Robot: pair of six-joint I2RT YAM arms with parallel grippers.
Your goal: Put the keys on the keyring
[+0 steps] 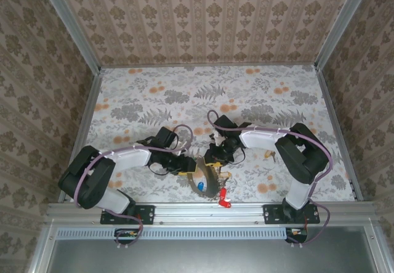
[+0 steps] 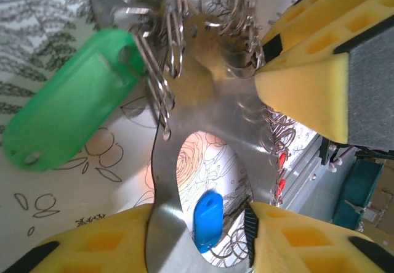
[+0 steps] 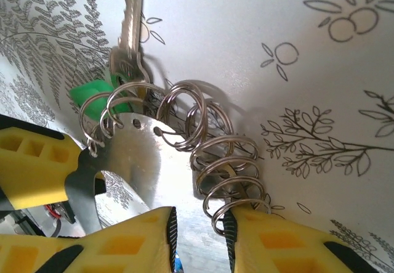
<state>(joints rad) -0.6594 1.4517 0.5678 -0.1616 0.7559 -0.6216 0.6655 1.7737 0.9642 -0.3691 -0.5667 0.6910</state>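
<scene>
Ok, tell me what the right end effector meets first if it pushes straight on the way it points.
The coil of wire rings on the keyring, right at the tips of the right end effector; the lowest ring sits between them. Behind that lies the table, though depth is unclear.

Beige damask walls [image 1: 203,14] are standing left, right and far. A floral tabletop [image 1: 154,94] is lying between them, an aluminium rail [image 1: 184,211] edging it near.
</scene>
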